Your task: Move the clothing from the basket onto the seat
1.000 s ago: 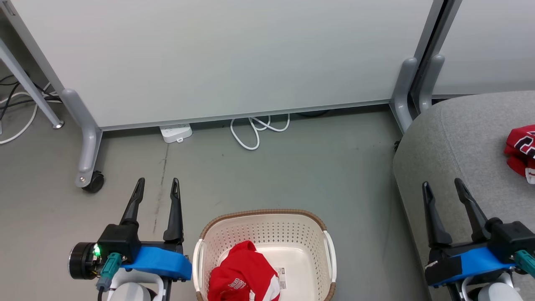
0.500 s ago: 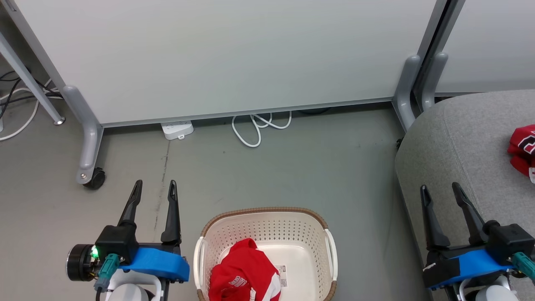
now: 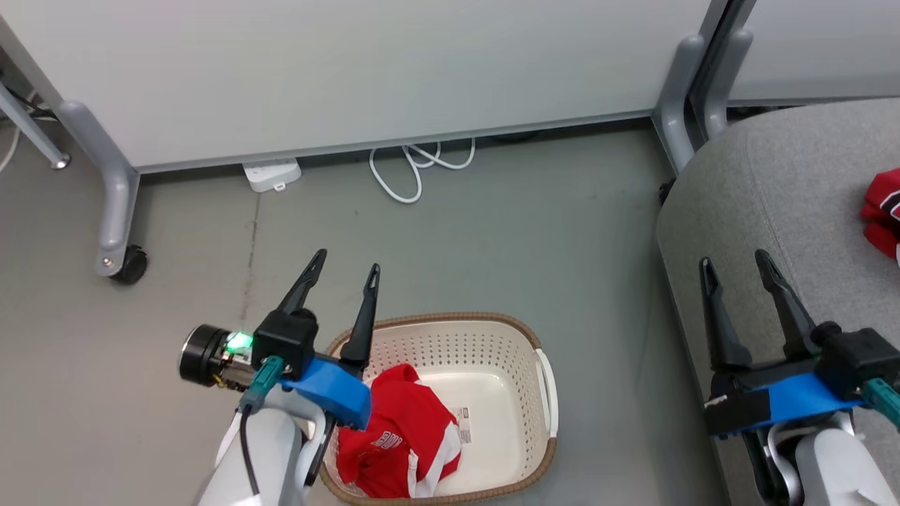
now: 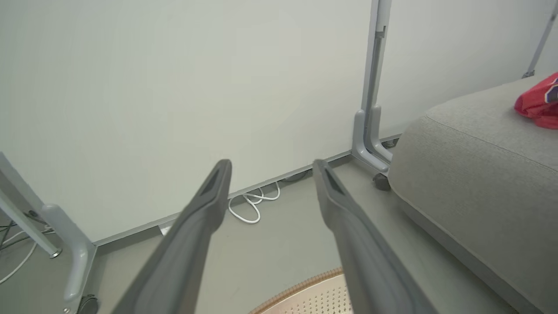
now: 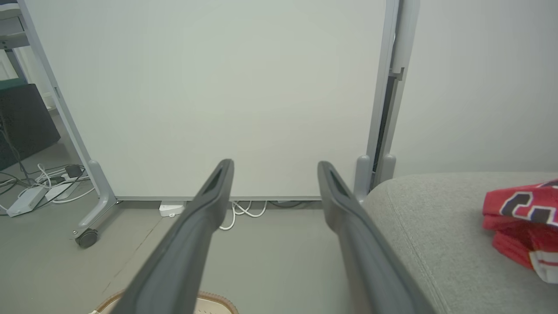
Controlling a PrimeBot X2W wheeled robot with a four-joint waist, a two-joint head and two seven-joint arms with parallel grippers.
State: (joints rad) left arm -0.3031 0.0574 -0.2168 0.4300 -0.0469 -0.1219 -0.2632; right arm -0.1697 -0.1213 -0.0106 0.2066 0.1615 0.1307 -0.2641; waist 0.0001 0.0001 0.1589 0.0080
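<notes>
A crumpled red garment with white trim (image 3: 397, 443) lies in the left half of the cream basket (image 3: 520, 351), which stands on the floor. My left gripper (image 3: 348, 258) hangs open above the basket's left rim, fingers pointing at the wall, nothing between them. A second red garment with black-and-white numerals (image 3: 882, 211) (image 5: 523, 220) rests on the grey seat (image 3: 773, 190) at the right. My right gripper (image 3: 733, 260) is open and empty over the seat's front left edge. The left wrist view catches the basket's rim (image 4: 301, 290) and the seat (image 4: 479, 174).
A white partition panel on grey wheeled legs (image 3: 112, 211) stands behind the basket. A white power strip (image 3: 271, 174) and a looped white cable (image 3: 415, 165) lie at its foot. Grey floor separates the basket from the seat.
My left arm has swung right and forward, from the floor left of the basket to over its left rim. The head camera tilted down, shifting the whole picture. The right gripper barely moved.
</notes>
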